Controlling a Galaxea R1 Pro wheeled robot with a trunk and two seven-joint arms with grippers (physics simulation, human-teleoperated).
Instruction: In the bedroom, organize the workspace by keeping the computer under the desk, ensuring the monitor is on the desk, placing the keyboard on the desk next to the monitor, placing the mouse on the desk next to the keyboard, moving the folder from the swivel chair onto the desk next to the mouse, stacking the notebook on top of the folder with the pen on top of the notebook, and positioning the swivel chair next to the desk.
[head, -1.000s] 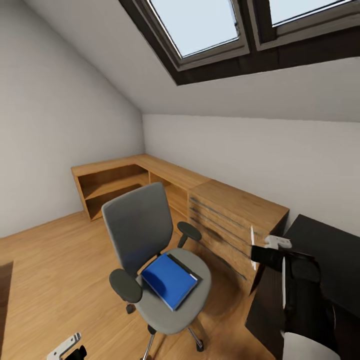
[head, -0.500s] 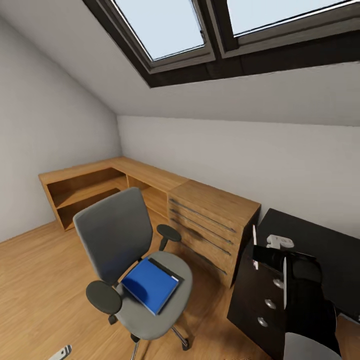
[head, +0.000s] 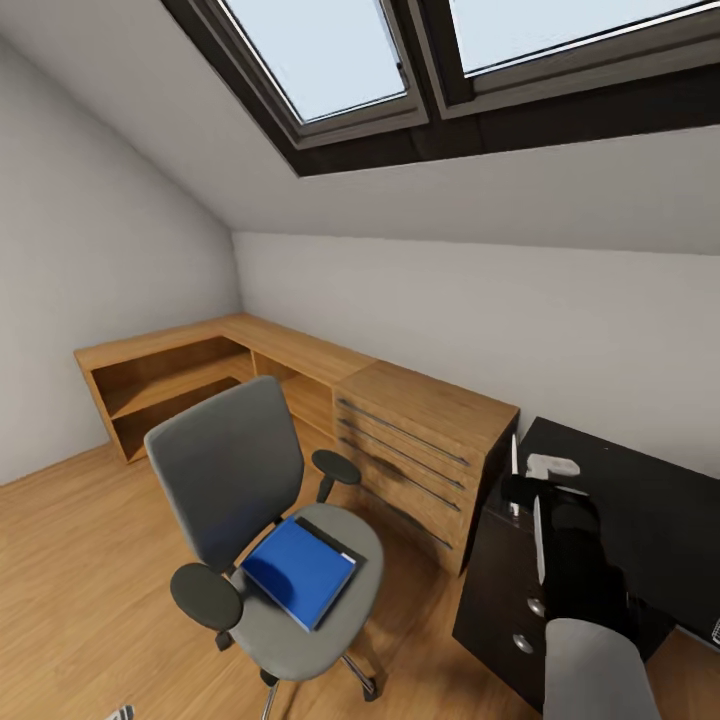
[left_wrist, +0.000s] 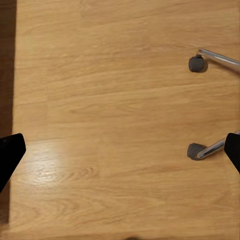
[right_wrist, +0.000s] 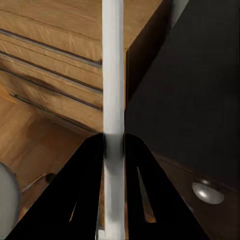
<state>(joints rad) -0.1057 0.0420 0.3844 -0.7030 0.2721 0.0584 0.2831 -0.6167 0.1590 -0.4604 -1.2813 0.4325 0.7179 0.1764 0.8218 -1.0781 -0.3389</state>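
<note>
Black bench (head: 640, 490) at the wooden dresser's (head: 430, 445) far end. Grey swivel chair (head: 262, 520) in front of the dresser, well apart from the bench. Blue folder (head: 298, 570) flat on the chair seat. Right hand (right_wrist: 114, 142) clamped on the white pen (right_wrist: 113, 75), above the bench corner. Left hand (left_wrist: 120, 152) spread wide over the floor (left_wrist: 100, 100).

**Skylit Room, Even Daylight**

I see soft daylight from the skylights (head: 340, 60) overhead, walls evenly bright. The swivel chair (head: 265, 530) casts only a faint shadow on the wooden floor (left_wrist: 120, 100), which shows a mild sheen. Straight lines bow near the head view's edges; renders look slightly soft.
</note>
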